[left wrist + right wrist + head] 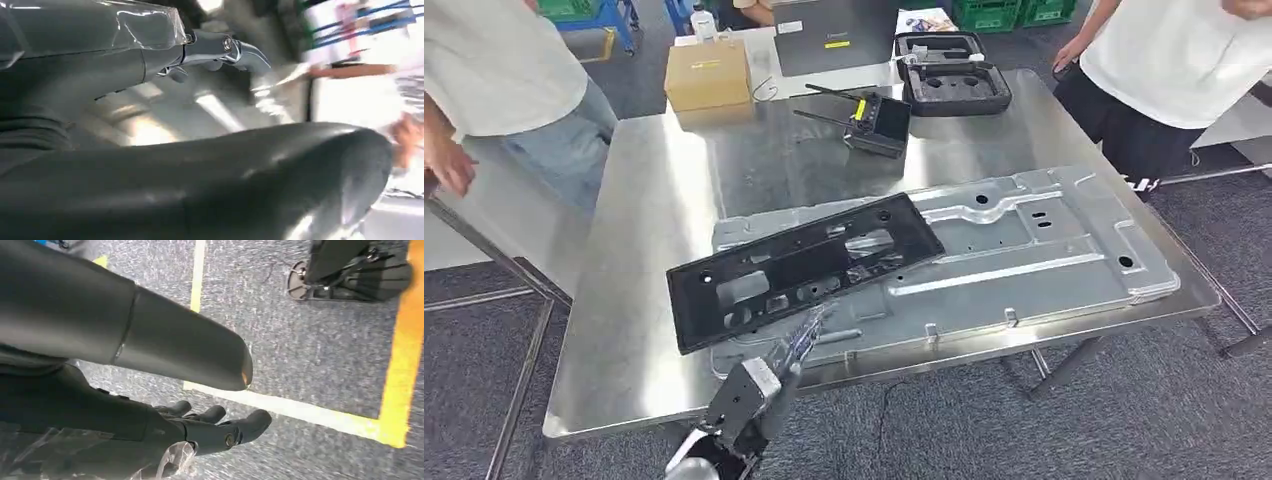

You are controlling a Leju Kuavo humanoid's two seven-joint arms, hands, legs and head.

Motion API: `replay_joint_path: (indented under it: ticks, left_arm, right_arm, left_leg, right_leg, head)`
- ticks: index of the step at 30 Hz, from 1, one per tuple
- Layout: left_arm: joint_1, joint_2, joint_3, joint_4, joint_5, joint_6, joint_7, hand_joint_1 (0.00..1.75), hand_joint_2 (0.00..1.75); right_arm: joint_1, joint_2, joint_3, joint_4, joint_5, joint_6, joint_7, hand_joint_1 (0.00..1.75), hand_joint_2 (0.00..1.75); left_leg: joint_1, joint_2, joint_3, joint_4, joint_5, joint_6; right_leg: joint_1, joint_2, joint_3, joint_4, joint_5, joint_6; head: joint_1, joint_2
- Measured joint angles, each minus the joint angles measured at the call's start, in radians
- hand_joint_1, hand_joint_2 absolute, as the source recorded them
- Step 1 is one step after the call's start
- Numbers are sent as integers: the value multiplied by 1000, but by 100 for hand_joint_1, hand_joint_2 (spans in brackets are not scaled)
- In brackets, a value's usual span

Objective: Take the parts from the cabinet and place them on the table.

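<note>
The left hand's fingers (pixel 240 50) reach out straight, well apart from the thumb (pixel 260 175). The left wrist view shows blurred shiny metal in the gap between them and no part. I judge them open and gripping nothing. In the head view the left hand (pixel 792 345) is blurred, with its tips at the near edge of the black frame (pixel 804 265). Whether they touch that edge I cannot tell.

The frame lies askew on a silver panel (pixel 1024 240), which lies flat on the tabletop (pixel 639 250). Its near left corner juts past the panel's edge. Both parts are thus out of the cabinet and set down.

The right hand (pixel 200 432) hangs over grey floor with yellow lines. Its fingers (pixel 250 424) are loosely apart and empty.

The step in hand looks like the end of a placing, with the frame down and the hand letting go. The next move calls for drawing the left hand back and low toward the robot, clear of the frame's edge so as not to drag it along. After that the robot would turn to the cabinet, if parts remain there.

Further back on the tabletop are a cardboard box (pixel 708 75), a device with antennas (pixel 879 122) and an open black case (pixel 951 78). A person (pixel 494 60) stands at the left of the tabletop and another person (pixel 1169 60) at the right.
</note>
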Motion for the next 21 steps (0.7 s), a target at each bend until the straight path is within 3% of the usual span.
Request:
replay_joint_path:
  ticks: [1, 3, 4, 5, 6, 7, 9, 10, 11, 12, 14, 15, 16, 17, 19, 20, 21]
  left_arm:
    - [15, 13, 5, 10, 26, -2, -3, 0, 0]
    - [48, 35, 16, 43, 91, -1, -29, 0, 0]
    - [71, 45, 17, 61, 131, 3, -49, 0, 0]
    - [89, 56, 18, 84, 182, 5, -73, 0, 0]
    - [102, 63, 19, 102, 227, 8, -97, 0, 0]
    - [112, 69, 20, 123, 273, 7, -128, 0, 0]
    - [136, 85, 25, 180, 392, -13, -200, 0, 0]
    - [148, 94, 30, 211, 431, -22, -227, 0, 0]
    - [157, 104, 37, 256, 475, -31, -255, 0, 0]
    - [165, 110, 42, 289, 507, -35, -271, 0, 0]
    - [173, 127, 53, 345, 558, -57, -303, 0, 0]
    - [175, 132, 60, 367, 585, -77, -324, 0, 0]
    - [179, 138, 71, 393, 628, -116, -351, 0, 0]
    - [182, 146, 86, 430, 688, -171, -389, 0, 0]
    - [189, 157, 109, 486, 743, -233, -431, 0, 0]
    - [189, 162, 116, 517, 753, -247, -438, 0, 0]
    - [187, 166, 118, 548, 756, -247, -437, 0, 0]
  right_arm:
    - [3, -1, -5, 0, 0, 2, 0, 0, 0]
    - [2, -5, -12, 0, -1, 2, -2, 0, 0]
    - [2, -6, -12, 0, -2, 2, -2, 0, 0]
    - [3, -10, -12, 0, -2, 2, -5, 0, 0]
    - [3, -12, -12, 0, -3, 2, -5, 0, 0]
    - [3, -13, -12, 0, -4, 2, -6, 0, 0]
    - [4, -15, -12, 0, -7, 3, -8, 0, 0]
    - [6, -15, -13, 0, -8, 3, -7, 0, 0]
    - [8, -16, -13, 0, -8, 3, -6, 0, 0]
    - [8, -16, -13, 0, -9, 3, -5, 0, 0]
    - [8, -21, -14, 0, -10, 2, -2, 0, 0]
    - [7, -23, -15, 0, -11, 2, -2, 0, 0]
    - [6, -23, -16, 0, -11, 2, -2, 0, 0]
    - [5, -23, -18, 0, -11, 2, -3, 0, 0]
    - [4, -25, -19, 0, -11, 2, -3, 0, 0]
    - [5, -24, -19, 0, -11, 2, -3, 0, 0]
    - [3, -24, -19, 0, -11, 2, -2, 0, 0]
  left_leg:
    - [-7, 1, 5, -24, 2, 3]
    - [-8, 0, 0, -22, 7, 9]
    - [-11, 1, 0, -23, 12, 15]
    - [-4, 5, -2, -34, 25, 26]
    - [-3, 6, -4, -35, 31, 30]
    - [-1, 6, -11, -35, 36, 38]
    - [-1, 7, -22, -34, 44, 40]
    - [-2, 7, -28, -34, 48, 40]
    - [-2, 9, -33, -34, 53, 38]
    - [-1, 9, -39, -32, 57, 35]
    - [2, 8, -51, -27, 65, 28]
    - [2, 7, -56, -21, 67, 24]
    - [-2, 7, -62, -16, 69, 18]
    - [-3, 7, -62, -16, 74, 10]
    - [-3, 8, -67, -13, 85, -2]
    - [-1, 8, -71, -10, 89, -7]
    - [5, 4, -79, 7, 61, -14]
  right_leg:
    - [10, 0, -4, 4, 1, 5]
    - [6, -1, -4, 1, 7, 14]
    - [4, 0, -4, -3, 12, 21]
    - [4, 2, -8, 0, 9, 27]
    - [0, 0, -18, 20, -18, 30]
    - [0, -1, -38, 77, -70, 32]
    - [-1, -1, -98, 244, -165, 40]
    - [-2, -1, -116, 305, -187, 43]
    - [-2, -1, -111, 318, -186, 45]
    - [-2, -1, -88, 289, -167, 46]
    - [-6, -2, 18, 119, -91, 46]
    - [-8, -2, 79, 23, -71, 47]
    - [0, 2, 95, -9, -73, 41]
    - [2, 7, 81, 7, -58, 29]
    - [3, 7, 75, 3, -60, 20]
    - [0, 5, 67, -1, -53, 10]
    - [-2, 0, 62, -1, -45, 0]
  head:
    - [0, 0]
    - [3, 0]
    - [2, 0]
    - [0, 0]
    - [2, 0]
    - [3, 0]
    - [6, 0]
    - [6, 0]
    - [6, 0]
    - [6, 0]
    - [6, 0]
    - [6, 0]
    - [7, 0]
    - [6, 0]
    - [5, 0]
    - [5, 0]
    - [5, 0]
